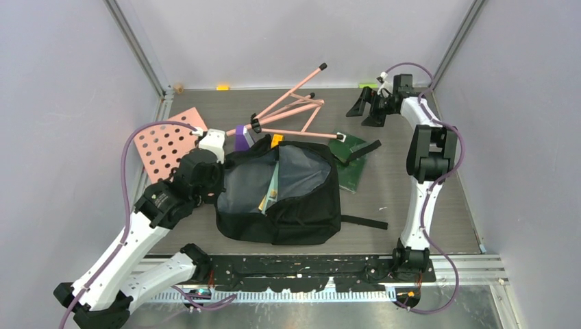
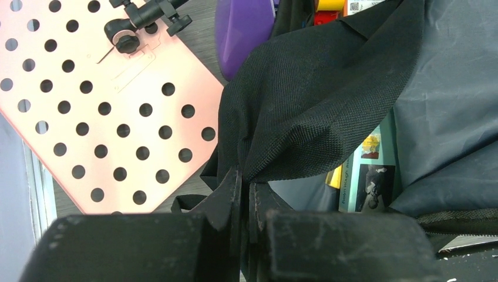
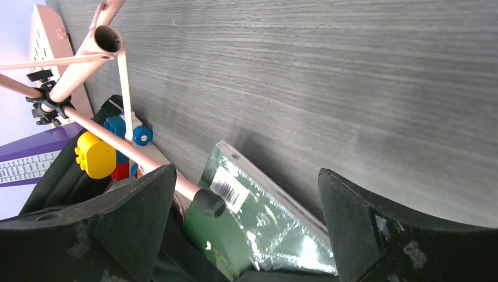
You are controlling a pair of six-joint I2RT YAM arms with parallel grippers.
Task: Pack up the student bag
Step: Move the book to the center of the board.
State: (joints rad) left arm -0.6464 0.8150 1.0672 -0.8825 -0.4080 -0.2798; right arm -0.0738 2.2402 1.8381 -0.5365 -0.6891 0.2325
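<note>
The bag (image 1: 301,219) lies in the middle of the table (image 1: 425,199), its main opening unzipped and gaping so that the grey lining shows. A book (image 1: 273,188) with a teal cover stands inside it. The left gripper (image 1: 218,179) is at the bag's left edge. In the left wrist view its fingers (image 2: 226,200) are pressed together on a fold of the black fabric (image 2: 317,88) at the rim of the opening, which rises out of the pinch in a peak. A pink pegboard (image 1: 168,140) lies flat just beyond that arm, and a purple item (image 1: 243,137) sits at the bag's far left corner. A pink tripod (image 1: 291,103) sprawls on the table behind the bag, one leg reaching over a green book (image 1: 351,161) that lies beside the bag's far right corner. The right gripper (image 1: 366,111) is at the far right of the table, well apart from the bag. Its fingers (image 3: 117,229) are spread wide and hold nothing, with the green book and a capped tripod leg below them. A yellow block (image 3: 97,155) sits next to that leg.
</note>
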